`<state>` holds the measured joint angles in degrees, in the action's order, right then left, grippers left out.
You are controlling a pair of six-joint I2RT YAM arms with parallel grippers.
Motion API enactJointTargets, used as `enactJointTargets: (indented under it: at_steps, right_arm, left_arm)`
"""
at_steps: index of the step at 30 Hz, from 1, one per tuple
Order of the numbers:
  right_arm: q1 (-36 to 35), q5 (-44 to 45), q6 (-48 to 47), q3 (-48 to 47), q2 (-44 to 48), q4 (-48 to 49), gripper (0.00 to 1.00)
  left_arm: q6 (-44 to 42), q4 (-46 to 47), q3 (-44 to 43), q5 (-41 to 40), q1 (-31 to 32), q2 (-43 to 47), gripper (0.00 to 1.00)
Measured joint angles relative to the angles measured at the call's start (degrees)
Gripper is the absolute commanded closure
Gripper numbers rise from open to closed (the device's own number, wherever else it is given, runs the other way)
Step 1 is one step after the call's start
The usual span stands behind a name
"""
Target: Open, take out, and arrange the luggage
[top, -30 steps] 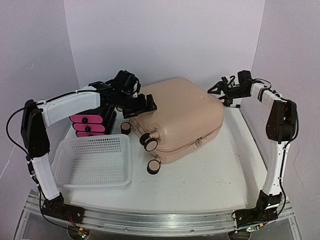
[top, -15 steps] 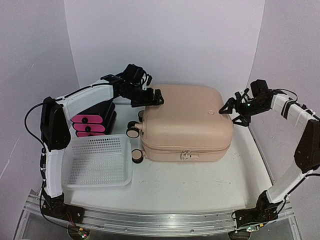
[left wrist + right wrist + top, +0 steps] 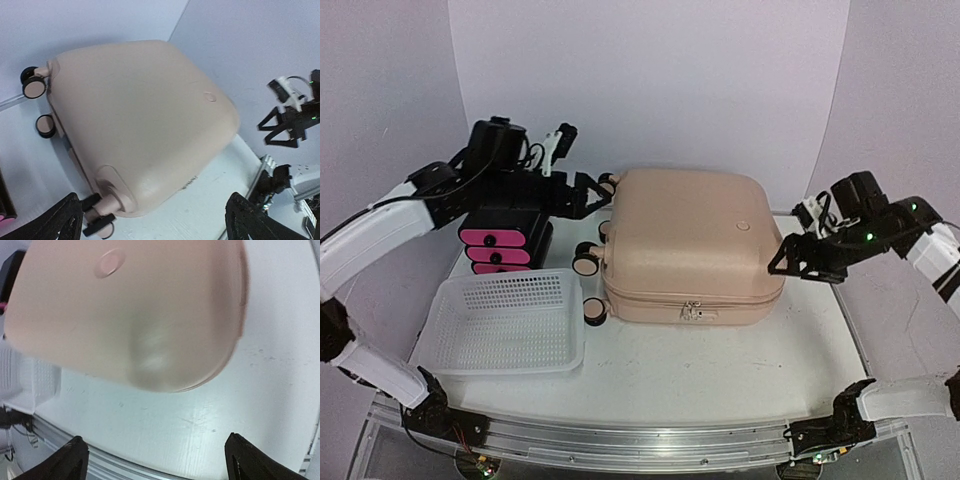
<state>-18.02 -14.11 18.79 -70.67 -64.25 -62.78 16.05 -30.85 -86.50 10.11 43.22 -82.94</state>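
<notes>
Large peach-pink hard-shell suitcase (image 3: pixel 690 240) lies flat, zipped shut; left gripper (image 3: pixel 582 193) wide, empty, near its wheeled end; right gripper (image 3: pixel 796 252) wide, empty, near its opposite end, probably poised for opening.

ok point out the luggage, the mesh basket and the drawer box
luggage (image 3: pixel 685 235), top external view, middle of its upper shell
mesh basket (image 3: pixel 510 320), top external view, bare mesh floor
drawer box (image 3: pixel 492 238), top external view, top pink drawer front

Plain pale lilac walls (image 3: pixel 650 80) close in the upper frame at the back, left and right. A white, evenly lit tabletop (image 3: pixel 720 370) fills the middle, with a metal rail (image 3: pixel 640 447) along the bottom edge.
</notes>
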Motion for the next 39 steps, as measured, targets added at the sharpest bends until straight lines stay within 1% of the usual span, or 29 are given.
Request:
enactJointTargets:
  at_steps: [1,3,6,8,10,12,14,18,21,24,29,33,36,37,38,39]
  right_arm:
    - [-3.9,-0.2,0.9,2.3,1.8,1.0,0.13]
    - [-10.9,-0.5,3.4,7.7,4.4,3.9,0.17]
    - [-19.8,2.0,7.1,16.7,5.9,10.9,0.18]
    - [-25.0,6.2,8.5,20.7,5.0,16.0,0.18]
    - [-31.1,12.8,9.0,23.2,2.4,22.1,0.19]
    - [-36.8,20.9,9.2,24.5,-1.4,29.1,0.24]
    - [-41.1,28.6,9.4,25.6,-5.4,36.0,0.32]
    - [-45.3,41.9,10.5,25.9,-13.2,44.6,0.33]
    - [-47.1,50.3,12.1,25.9,-17.3,47.5,0.34]
    - [-47.8,55.6,14.6,25.9,-19.0,49.0,0.39]
    - [-48.1,60.7,18.3,25.5,-23.0,51.4,0.41]
    - [-48.5,62.8,20.2,24.3,-26.1,51.7,0.34]
    - [-48.7,63.6,21.5,23.6,-27.6,51.9,0.31]
    - [-48.7,64.0,21.7,23.2,-28.4,51.9,0.32]
    - [-48.9,64.6,21.8,22.9,-29.0,51.8,0.35]
    - [-49.0,65.2,21.9,22.7,-29.4,51.7,0.42]
  left_arm:
    - [0.6,2.7,3.5,0.5,0.7,3.8,0.01]
    - [1.9,7.9,10.4,0.6,4.5,9.6,0.01]
    - [3.5,13.7,18.1,0.0,11.9,11.8,0.01]
    - [4.8,15.3,21.1,-0.5,14.6,10.1,0.01]
    - [6.2,15.5,24.3,-1.8,15.2,8.5,0.01]
    - [6.9,14.6,26.5,-3.3,15.0,8.2,0.01]
    - [7.0,13.4,26.8,-5.0,14.7,8.7,0.0]
    - [7.0,9.0,24.8,-9.5,14.6,10.5,0.0]
    - [7.0,5.7,22.2,-13.4,14.4,11.5,0.01]
    - [7.0,3.5,21.8,-16.1,13.8,13.2,0.01]
    - [7.0,1.2,21.7,-17.7,9.7,14.8,0.01]
    - [6.9,-0.5,21.5,-17.2,5.6,14.2,0.01]
    - [6.3,-1.2,20.0,-17.1,3.1,12.2,0.01]
    - [5.9,-1.3,19.2,-17.1,2.6,11.0,0.01]
    - [5.6,-1.2,18.8,-17.1,2.4,10.2,0.01]
    - [5.1,-1.2,18.2,-16.9,2.4,9.1,0.03]
